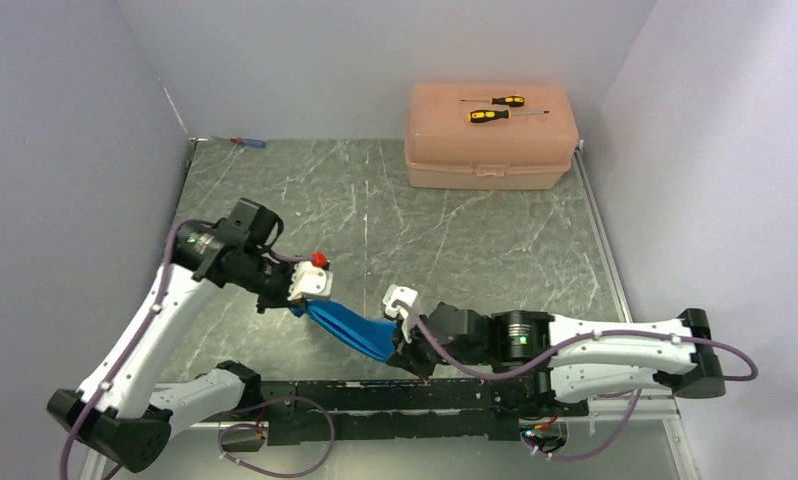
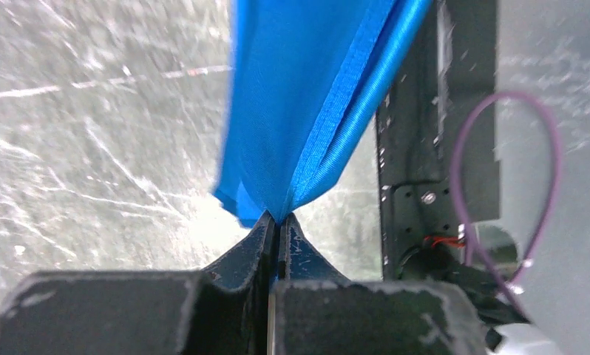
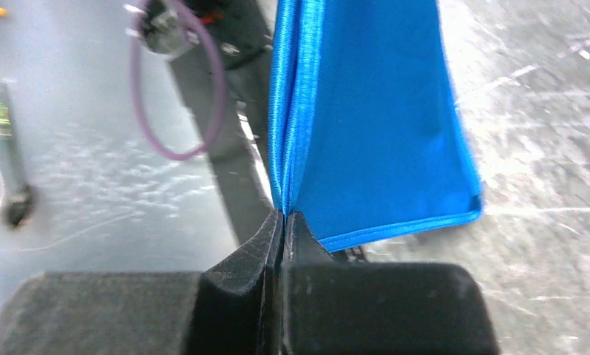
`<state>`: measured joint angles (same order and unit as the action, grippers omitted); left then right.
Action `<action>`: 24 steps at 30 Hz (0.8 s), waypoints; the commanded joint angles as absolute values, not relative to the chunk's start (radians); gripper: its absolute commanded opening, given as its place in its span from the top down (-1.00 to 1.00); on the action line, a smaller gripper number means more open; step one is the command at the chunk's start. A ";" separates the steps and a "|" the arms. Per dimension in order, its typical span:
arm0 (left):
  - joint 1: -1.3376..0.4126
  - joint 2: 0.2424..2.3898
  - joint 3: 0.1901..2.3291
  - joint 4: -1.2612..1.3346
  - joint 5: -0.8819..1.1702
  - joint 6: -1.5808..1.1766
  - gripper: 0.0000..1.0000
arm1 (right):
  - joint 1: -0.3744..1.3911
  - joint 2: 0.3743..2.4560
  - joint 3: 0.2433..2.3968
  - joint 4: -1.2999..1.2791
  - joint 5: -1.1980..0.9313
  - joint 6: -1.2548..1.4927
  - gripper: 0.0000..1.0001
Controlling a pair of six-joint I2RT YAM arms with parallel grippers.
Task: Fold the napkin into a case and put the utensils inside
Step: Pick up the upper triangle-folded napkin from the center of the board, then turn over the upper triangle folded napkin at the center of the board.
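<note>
Looking down from the top camera, I see two arms at work. The left arm (image 1: 145,330) rises from its base at the near left, bends at a high elbow and angles its wrist inward and down toward the middle. The right arm (image 1: 615,350) lies low and stretched out leftward along the near edge of the counter (image 1: 455,240). Both wrists face each other. Both sets of jaws are pressed together, each pinching a corner of the one blue napkin (image 1: 353,330). The left wrist view shows the cloth (image 2: 307,96) fanning away from the closed tips, with a glossy hem pulled tight on one side. The right wrist view shows the same (image 3: 366,126), with a hemmed lower corner hanging free. The napkin spans between the two arms as a narrow doubled band, just beyond the black base rail (image 1: 375,395). I cannot tell whether its low edge touches the counter. At the far right stands one peach box (image 1: 485,165) with two yellow-and-black screwdrivers (image 1: 495,100) (image 1: 505,115) on its lid. One small blue-and-red screwdriver (image 1: 245,142) lies in the far left corner.
</note>
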<state>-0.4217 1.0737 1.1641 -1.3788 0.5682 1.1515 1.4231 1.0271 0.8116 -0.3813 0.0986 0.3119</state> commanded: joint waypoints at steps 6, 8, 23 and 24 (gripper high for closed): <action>-0.443 1.149 1.365 -1.629 0.775 0.917 0.95 | 1.321 0.977 0.973 -0.537 -0.005 0.408 1.00; -0.443 1.211 1.342 -1.508 0.699 0.863 0.95 | 1.155 1.028 0.940 -0.478 -0.137 0.364 1.00; -0.252 2.167 1.885 -1.222 0.409 0.720 0.92 | 0.581 1.740 1.111 -0.239 -0.404 0.076 1.00; -0.247 2.202 1.915 -1.218 0.414 0.717 0.90 | 0.567 1.775 1.133 -0.234 -0.405 0.068 1.00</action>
<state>-0.2729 2.1452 1.7756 -1.2259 0.4694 0.7357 0.6331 1.6951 1.0462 -0.2745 -0.3511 0.1509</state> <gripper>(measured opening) 0.042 0.022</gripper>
